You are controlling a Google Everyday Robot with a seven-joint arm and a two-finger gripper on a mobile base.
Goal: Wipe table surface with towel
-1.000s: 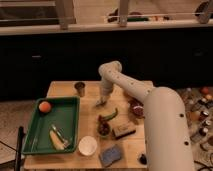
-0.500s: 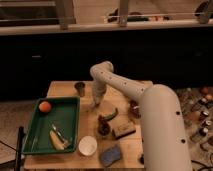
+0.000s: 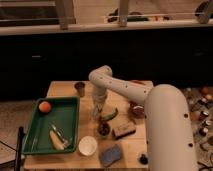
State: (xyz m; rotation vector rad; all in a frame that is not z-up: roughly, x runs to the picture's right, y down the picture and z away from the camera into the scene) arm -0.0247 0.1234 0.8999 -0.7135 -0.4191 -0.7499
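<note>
Green plastic takes the left side of the desk [image 3: 62, 90], a tray [image 3: 67, 117] with an orange ball [image 3: 45, 106] in its far corner; just right of the tray, toward the far edge, stands a metal cup [image 3: 80, 88]; near the desk's middle the end effector [image 3: 98, 109] points down, closed tight, over a pale patch that looks to be the towel [image 3: 96, 114], though I cannot tell whether it is pinched or only pressed; a green curved thing [image 3: 111, 116] and a brown sponge [image 3: 124, 131] lie just right; the wiping stroke seems in hand; next, the cloth should be dragged flat over bare wood, steering between cup and clutter.
</note>
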